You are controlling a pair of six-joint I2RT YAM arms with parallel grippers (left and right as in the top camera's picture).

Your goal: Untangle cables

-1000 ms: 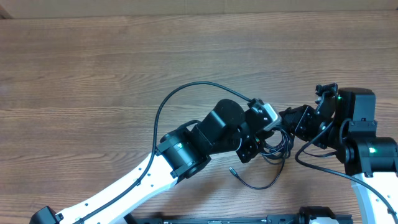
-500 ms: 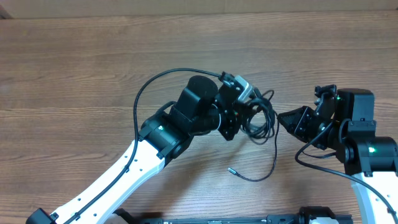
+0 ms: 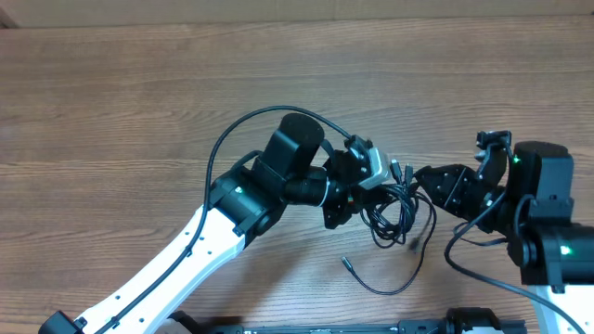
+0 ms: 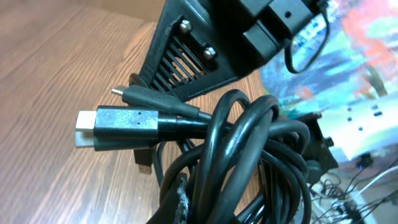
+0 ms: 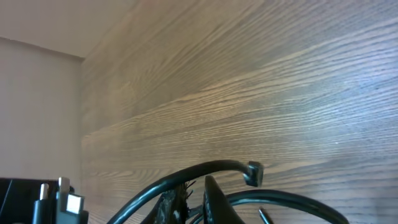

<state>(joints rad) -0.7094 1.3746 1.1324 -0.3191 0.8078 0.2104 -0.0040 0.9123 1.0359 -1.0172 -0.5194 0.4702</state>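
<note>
1. Overhead cam, starting at the business end: the left gripper [image 3: 368,195] is closed right down, jaws pinched on the left side of the cables [image 3: 397,206], so it's got hold of the bundle.
2. Left wrist cam backs that up. The cables [image 4: 236,155] fill most of the shot, thick black loops crossing over each other. A big silver-tipped plug [image 4: 115,124] sticks out to the left, with a smaller plug [image 4: 132,94] just above it.
3. The right gripper [image 3: 427,178] is closed too, its tip touching or just beside the right side of the bundle. Can't tell whether it's actually pinching a cord.
4. Right wrist cam only catches the cables [image 5: 208,169] along the bottom of the shot. One cord arches up and ends in a squared-off tip [image 5: 254,173], wood grain behind it.
5. The bundle is right of the middle of the tabletop [image 3: 139,93], nearer the near edge than the far one. It's lifted, not resting on the wood.
6. One cord trails out of the bundle toward the near edge and curves back left. Its loose end [image 3: 347,262] lies on the wood, apart from the tangle.
</note>
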